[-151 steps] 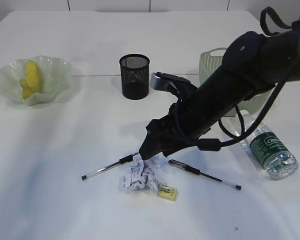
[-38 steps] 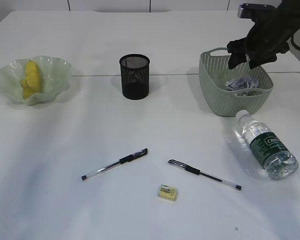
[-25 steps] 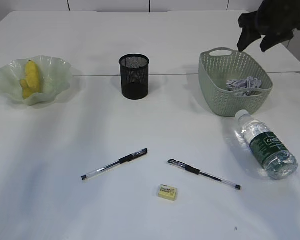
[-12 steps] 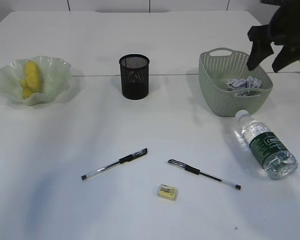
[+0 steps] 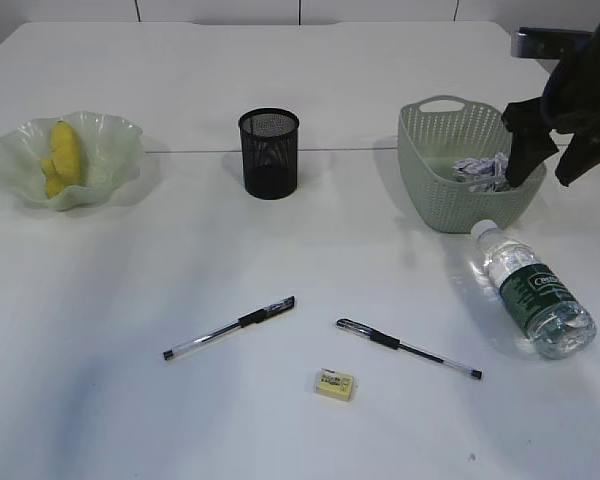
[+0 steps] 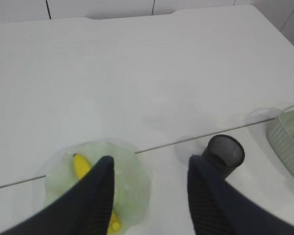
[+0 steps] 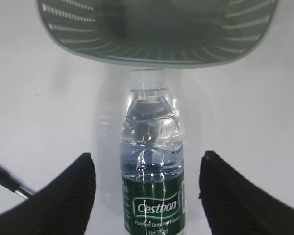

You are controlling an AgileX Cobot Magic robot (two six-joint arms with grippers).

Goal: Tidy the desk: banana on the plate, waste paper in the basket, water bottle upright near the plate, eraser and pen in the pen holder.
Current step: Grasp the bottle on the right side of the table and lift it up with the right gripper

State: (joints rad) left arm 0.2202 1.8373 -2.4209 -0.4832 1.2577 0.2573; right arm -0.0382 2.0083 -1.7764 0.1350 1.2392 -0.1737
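While the water bottle (image 5: pixel 531 297) is lying on its side on the white desk (image 5: pixel 180 420), its long axis is running from the white cap, which is pointing up at the basket (image 5: pixel 450 180) and sitting just beside its woven-look wall, down toward your near right edge. You are looking at clear ribbed plastic with a dark green label. Your right gripper (image 5: pixel 545 150) is hanging above the basket's right end with its dark jaws spread and nothing between them; in the right wrist view they are framing the bottle from above. The crumpled waste paper (image 5: pixel 482 168) is sitting inside the basket. Your left gripper (image 6: pixel 149 196) is hovering, jaws apart and empty, over the ruffled translucent plate (image 5: pixel 110 160), where the curved yellow banana (image 5: pixel 62 157) is lying.
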